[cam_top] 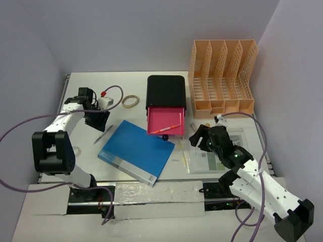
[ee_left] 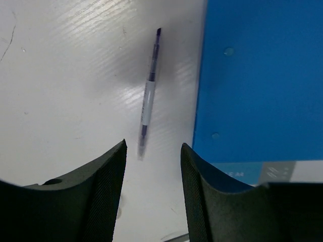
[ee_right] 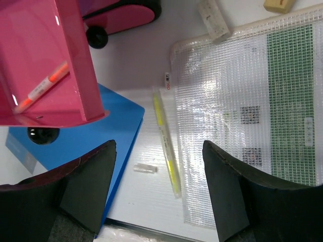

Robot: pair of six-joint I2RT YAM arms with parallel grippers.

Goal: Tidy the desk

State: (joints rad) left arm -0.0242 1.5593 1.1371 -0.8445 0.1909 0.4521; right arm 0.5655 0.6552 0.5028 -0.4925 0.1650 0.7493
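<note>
The white desk [cam_top: 96, 88] carries scattered stationery. My left gripper [cam_top: 97, 119] hangs open above a purple pen [cam_top: 103, 134] that lies left of a blue folder [cam_top: 136, 151]. In the left wrist view the gripper [ee_left: 153, 147] has nothing between its fingers, and the purple pen [ee_left: 149, 96] lies just beyond their tips, beside the folder [ee_left: 262, 75]. My right gripper [cam_top: 200, 138] is open over a yellow pen [ee_right: 166, 143] lying along the edge of a clear mesh pouch [ee_right: 252, 111]. In the right wrist view the gripper [ee_right: 158, 146] holds nothing. A small clear cap [ee_right: 145, 169] rests near the pen.
A black box [cam_top: 166, 89] has its pink drawer [cam_top: 165, 120] pulled out over the folder, with an orange pen [cam_top: 167, 129] inside. An orange file rack [cam_top: 222, 75] stands at the back right. A tape ring [cam_top: 130, 101] lies back left. The eraser [ee_right: 278, 5] sits past the pouch.
</note>
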